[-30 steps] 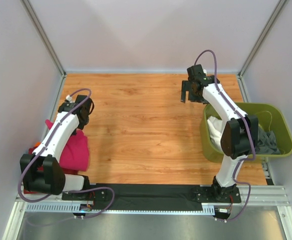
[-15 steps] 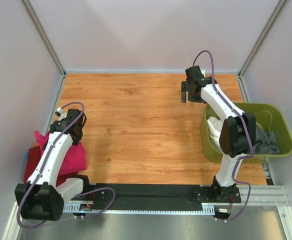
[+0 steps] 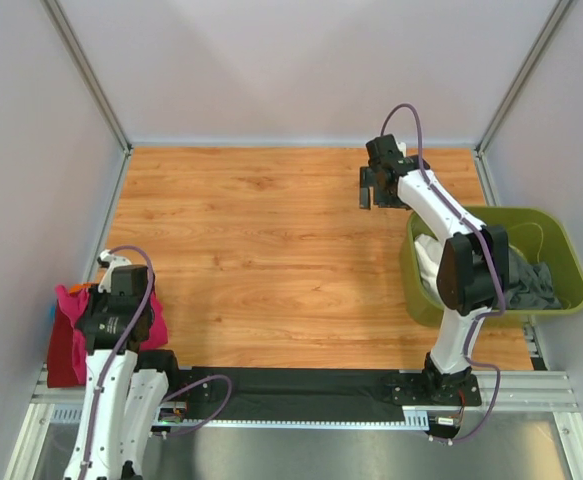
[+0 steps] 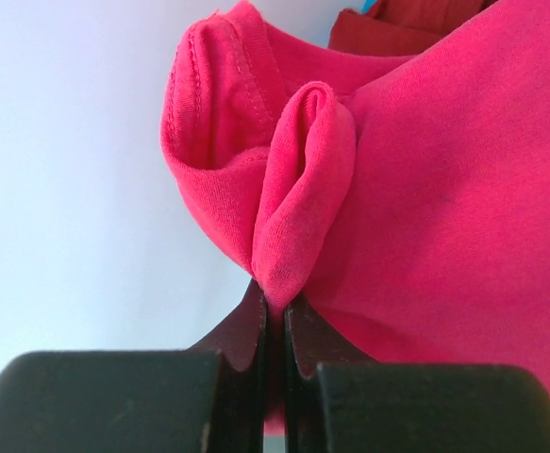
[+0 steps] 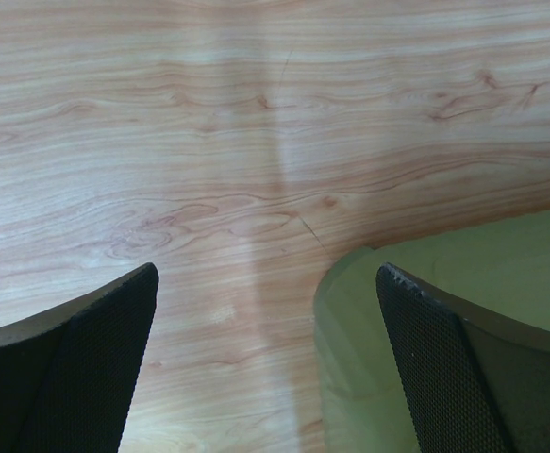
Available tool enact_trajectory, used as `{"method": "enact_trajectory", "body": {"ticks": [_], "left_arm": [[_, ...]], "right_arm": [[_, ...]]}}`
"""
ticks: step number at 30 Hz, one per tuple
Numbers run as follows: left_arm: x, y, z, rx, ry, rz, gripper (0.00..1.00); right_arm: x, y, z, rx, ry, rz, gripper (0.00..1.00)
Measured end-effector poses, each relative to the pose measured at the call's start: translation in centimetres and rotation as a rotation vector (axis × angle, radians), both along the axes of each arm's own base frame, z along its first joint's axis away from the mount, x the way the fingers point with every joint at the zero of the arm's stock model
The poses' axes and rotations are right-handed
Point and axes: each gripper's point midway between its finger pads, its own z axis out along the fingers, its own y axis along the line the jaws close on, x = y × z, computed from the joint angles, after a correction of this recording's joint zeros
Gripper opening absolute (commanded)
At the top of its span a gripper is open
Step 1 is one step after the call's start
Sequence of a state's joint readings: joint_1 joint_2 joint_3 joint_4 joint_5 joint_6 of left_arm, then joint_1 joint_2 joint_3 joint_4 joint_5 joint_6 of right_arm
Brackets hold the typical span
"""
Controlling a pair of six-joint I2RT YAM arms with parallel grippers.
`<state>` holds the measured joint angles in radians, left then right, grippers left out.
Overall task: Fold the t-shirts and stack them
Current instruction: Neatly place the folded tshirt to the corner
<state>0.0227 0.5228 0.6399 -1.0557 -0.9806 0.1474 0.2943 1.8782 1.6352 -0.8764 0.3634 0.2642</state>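
Note:
The magenta-pink t-shirt [image 4: 425, 189] fills the left wrist view, and my left gripper [image 4: 275, 307] is shut on a bunched fold of it. From above, this gripper [image 3: 99, 305] sits at the near left table edge, with the pink shirt [image 3: 71, 300] on a darker red t-shirt [image 3: 64, 355]. The red shirt [image 4: 388, 33] peeks out behind the pink one. My right gripper [image 3: 371, 195] hovers open over bare wood at the far right, holding nothing [image 5: 265, 274]. A white t-shirt [image 3: 431, 255] and a grey one [image 3: 536, 285] lie in the bin.
The olive-green bin [image 3: 491, 212] stands at the right edge, and its corner [image 5: 359, 359] shows just below my right gripper. Grey walls enclose the table on three sides. A black strip [image 3: 291, 385] runs along the near edge between the arm bases.
My left arm has pulled back toward the near left corner, dragging the pink shirt with it over the red one. The right gripper has shifted only slightly.

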Motion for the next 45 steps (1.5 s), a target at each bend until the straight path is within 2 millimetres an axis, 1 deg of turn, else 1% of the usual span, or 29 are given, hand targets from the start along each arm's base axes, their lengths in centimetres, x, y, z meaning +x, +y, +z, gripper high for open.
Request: {"method": "enact_trajectory", "body": {"ticks": [2,5,8,10,11,12,13,14,15,18,21,24,26,28,29,31,32,36,38,40,42,45], "left_arm": [[-0.5,0.3,-0.2,0.011,-0.010,0.023,0.09],[-1.2,0.9,0.0,0.033,-0.020,0.072,0.09],[-1.1,1.4,0.0,0.058,-0.014,0.091,0.11],[-0.8,1.7,-0.4,0.069,0.010,0.089,0.15],[-0.7,1.8,-0.6,0.075,0.023,0.090,0.31],[-0.7,1.9,-0.7,0.080,0.038,0.089,0.43],[-0.7,2.1,-0.7,0.088,0.047,0.096,0.54],[-0.7,2.2,-0.5,0.096,0.048,0.102,0.88],[-0.7,2.4,-0.2,0.109,0.049,0.112,0.99],[-0.5,2.8,0.5,0.124,0.046,0.136,0.99],[0.1,3.1,2.0,0.108,0.048,0.160,0.99],[1.6,3.3,5.0,0.050,-0.050,0.184,0.99],[3.0,3.2,7.6,0.004,-0.169,0.187,0.99],[4.4,2.7,9.3,-0.056,-0.273,0.161,0.99],[5.2,2.3,9.9,-0.092,-0.323,0.145,0.99],[6.7,1.2,10.1,-0.187,-0.405,0.103,1.00],[7.2,0.7,10.0,-0.227,-0.433,0.088,0.99],[10.1,-2.6,8.9,-0.456,-0.554,-0.011,0.99],[11.4,-4.1,9.0,-0.541,-0.611,-0.062,0.98],[13.0,-5.8,9.5,-0.628,-0.676,-0.149,0.99],[14.7,-7.7,10.7,-0.707,-0.735,-0.260,0.98],[16.8,-9.7,12.7,-0.791,-0.782,-0.391,0.98]], "right_arm": [[-0.3,0.4,0.0,-0.004,0.007,0.010,1.00],[-0.9,0.9,-0.2,-0.010,0.027,0.026,1.00],[-1.4,1.4,-0.3,-0.016,0.045,0.040,1.00],[-1.6,1.7,-0.3,-0.019,0.052,0.048,1.00],[-1.6,1.8,-0.2,-0.019,0.053,0.050,1.00],[-1.6,1.9,-0.1,-0.019,0.052,0.052,1.00],[-1.5,1.9,0.0,-0.017,0.049,0.052,1.00],[-1.4,1.9,0.2,-0.016,0.045,0.052,1.00],[-1.3,2.0,0.3,-0.014,0.040,0.052,1.00],[-1.1,2.2,0.9,-0.004,0.031,0.056,1.00],[-0.5,2.7,1.7,0.015,0.017,0.063,1.00],[0.2,3.3,3.1,0.041,-0.015,0.072,1.00],[0.7,3.7,4.1,0.060,-0.043,0.079,1.00],[0.8,4.0,4.9,0.081,-0.066,0.087,1.00],[0.8,4.2,5.4,0.093,-0.077,0.093,1.00],[0.7,4.7,6.8,0.129,-0.112,0.110,1.00],[0.6,5.0,7.8,0.153,-0.137,0.122,1.00],[-0.3,6.2,12.8,0.261,-0.254,0.169,1.00],[-1.0,6.6,15.1,0.314,-0.317,0.183,1.00],[-2.1,6.7,16.9,0.354,-0.376,0.200,1.00],[-3.4,6.4,18.3,0.377,-0.422,0.212,1.00],[-4.2,6.0,20.6,0.396,-0.493,0.219,1.00]]}}
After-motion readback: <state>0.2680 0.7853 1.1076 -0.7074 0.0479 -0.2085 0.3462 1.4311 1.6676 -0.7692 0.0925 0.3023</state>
